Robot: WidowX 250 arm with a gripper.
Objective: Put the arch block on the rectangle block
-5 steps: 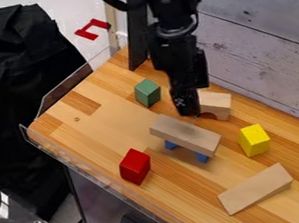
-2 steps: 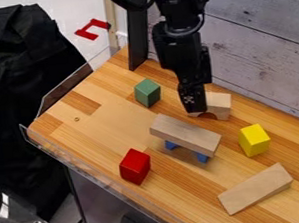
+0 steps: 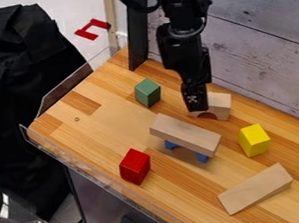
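**Arch block (image 3: 220, 105) partly hidden by the gripper (image 3: 196, 106)**

On my feed the gripper covers one end of the arch block, which stands on the table (image 3: 107, 125) beyond the raised rectangle block (image 3: 185, 134). I can't tell whether the jaws are apart or clamped.

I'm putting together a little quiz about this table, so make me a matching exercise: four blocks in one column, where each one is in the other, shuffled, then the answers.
Column one
1. Arch block
2. Rectangle block
3. Green block
4. Red block

Column two
A. Raised on blue supports
B. Farthest left of the blocks in the view
C. Partly hidden behind the gripper
D. Highest of the blocks in the view

Right pairs: 1-C, 2-A, 3-D, 4-B
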